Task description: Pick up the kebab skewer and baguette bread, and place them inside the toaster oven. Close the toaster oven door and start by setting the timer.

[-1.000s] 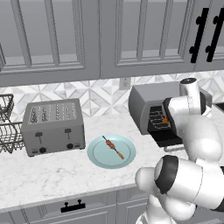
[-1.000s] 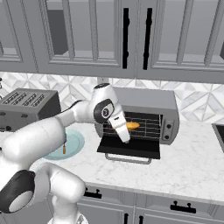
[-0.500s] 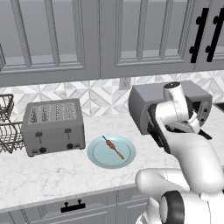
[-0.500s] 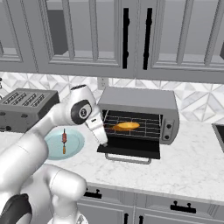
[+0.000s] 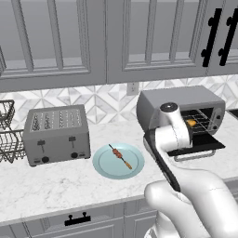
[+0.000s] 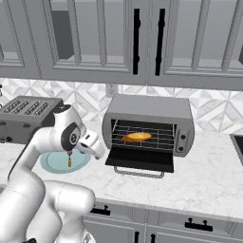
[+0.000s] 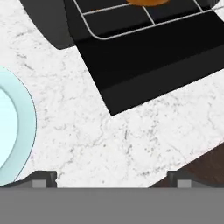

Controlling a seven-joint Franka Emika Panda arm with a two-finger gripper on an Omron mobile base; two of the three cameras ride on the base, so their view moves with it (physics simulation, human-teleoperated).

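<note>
Bread point(image 6: 136, 137) in the oven point(image 6: 148, 124), skewer point(image 5: 121, 157) on the plate point(image 5: 102, 167).
Gripper point(image 7: 111, 178) wide open, empty, above the counter point(image 7: 109, 144) beside the oven door point(image 6: 140, 159).

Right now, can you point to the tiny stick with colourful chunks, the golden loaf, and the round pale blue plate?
kebab skewer point(image 5: 121, 157), left base view, middle of the stick.
baguette bread point(image 6: 137, 137), right base view, centre of the loaf.
plate point(image 5: 104, 166), left base view, bare left part.

We list a white marble-veined stone countertop point(image 5: 56, 186); grey panelled upper wall cabinets point(image 5: 93, 42) with black bar handles point(image 6: 136, 42); a grey-and-white diamond-patterned tile backsplash point(image 5: 104, 100) carrying a white wall outlet point(image 5: 133, 88); grey lower drawers point(image 6: 190, 228) with black pulls point(image 5: 76, 219). Lighting is even.
</note>
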